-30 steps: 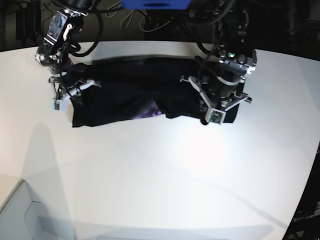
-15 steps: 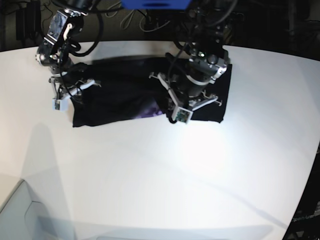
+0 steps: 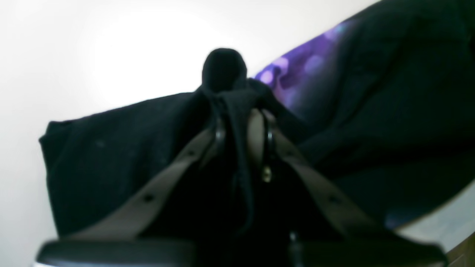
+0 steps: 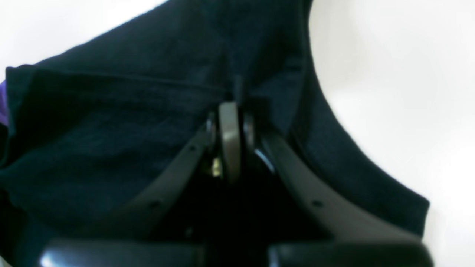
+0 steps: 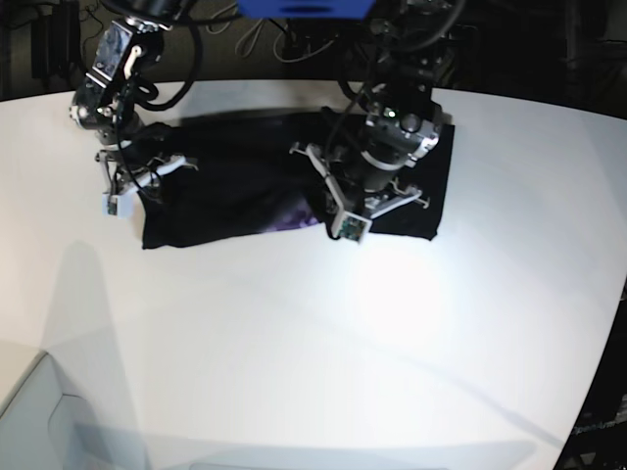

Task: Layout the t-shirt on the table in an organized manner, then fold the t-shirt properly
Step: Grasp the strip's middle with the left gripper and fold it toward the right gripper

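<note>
Black t-shirt (image 5: pixel 235 186) in upper centre of base view on white table (image 5: pixel 313 352), already narrowed to long band. Left gripper (image 3: pixel 241 111) clenched on bunched cloth; right gripper (image 4: pixel 230 111) pinching edge. Crosswise fold apparently mid-way; final fold, release pending.

The left wrist view is soft; I can't read cloth texture or seams there. In the base view, centre, the left arm covers the middle of the t-shirt (image 5: pixel 235 186), and folded cloth hides most of the print; only a purple sliver shows. Left gripper (image 3: pixel 241 122) fingertips are buried in a fold. The right wrist view's lower edge crops the t-shirt.
</note>
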Controlling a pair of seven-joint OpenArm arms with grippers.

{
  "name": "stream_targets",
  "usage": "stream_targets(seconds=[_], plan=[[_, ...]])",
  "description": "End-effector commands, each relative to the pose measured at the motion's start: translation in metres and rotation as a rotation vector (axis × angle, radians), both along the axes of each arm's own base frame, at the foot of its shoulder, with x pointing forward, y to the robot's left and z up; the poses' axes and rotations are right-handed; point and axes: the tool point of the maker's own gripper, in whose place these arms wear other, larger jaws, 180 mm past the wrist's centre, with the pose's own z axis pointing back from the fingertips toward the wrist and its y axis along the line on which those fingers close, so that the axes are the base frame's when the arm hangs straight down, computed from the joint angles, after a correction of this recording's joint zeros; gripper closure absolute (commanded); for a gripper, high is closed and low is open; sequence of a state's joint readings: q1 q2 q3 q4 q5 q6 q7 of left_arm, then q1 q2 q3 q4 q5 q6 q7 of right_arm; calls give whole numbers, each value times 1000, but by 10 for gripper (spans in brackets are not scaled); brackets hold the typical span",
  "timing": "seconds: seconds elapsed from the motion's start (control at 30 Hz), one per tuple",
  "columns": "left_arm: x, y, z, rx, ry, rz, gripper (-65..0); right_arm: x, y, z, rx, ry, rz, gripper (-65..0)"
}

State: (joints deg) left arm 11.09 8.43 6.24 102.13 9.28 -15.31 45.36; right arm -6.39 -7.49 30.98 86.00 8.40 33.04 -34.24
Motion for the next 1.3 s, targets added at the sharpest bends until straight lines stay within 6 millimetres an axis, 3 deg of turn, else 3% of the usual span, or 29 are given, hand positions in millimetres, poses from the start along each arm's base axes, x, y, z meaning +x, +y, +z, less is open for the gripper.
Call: stream_targets(seconds=[0.0, 0.23, 0.4, 0.53, 0.77, 0.83, 0.93, 1.13, 1.2, 1.27], plan=[[8, -12, 19, -61, -54, -11, -5, -13, 1, -12, -26, 84, 25, 0], [13, -20, 24, -104, -59, -21, -5, -13, 0, -13, -27, 85, 25, 0], [8, -42, 30, -114, -69, -84, -5, -13, 1, -12, -28, 84, 27, 0], [6, -48, 31, -114, -73, -102, -5, -13, 1, -12, -28, 84, 27, 0], [2, -47, 16, -100, -27, -101, -7, -13, 1, -12, -26, 83, 27, 0], [4, -48, 14, -102, -21, -104, -37, -13, 1, -12, -26, 83, 27, 0], [5, -50, 14, -111, -26, -106, -148, -13, 1, -12, -26, 83, 27, 0], [6, -57, 44, -218, -77, -109, -378, -13, 1, -12, -26, 83, 27, 0], [8, -56, 57, -239, -106, -104, -402, -13, 1, -12, -26, 83, 27, 0], [9, -52, 60, -235, -116, -95, -380, -13, 1, -12, -26, 83, 27, 0]])
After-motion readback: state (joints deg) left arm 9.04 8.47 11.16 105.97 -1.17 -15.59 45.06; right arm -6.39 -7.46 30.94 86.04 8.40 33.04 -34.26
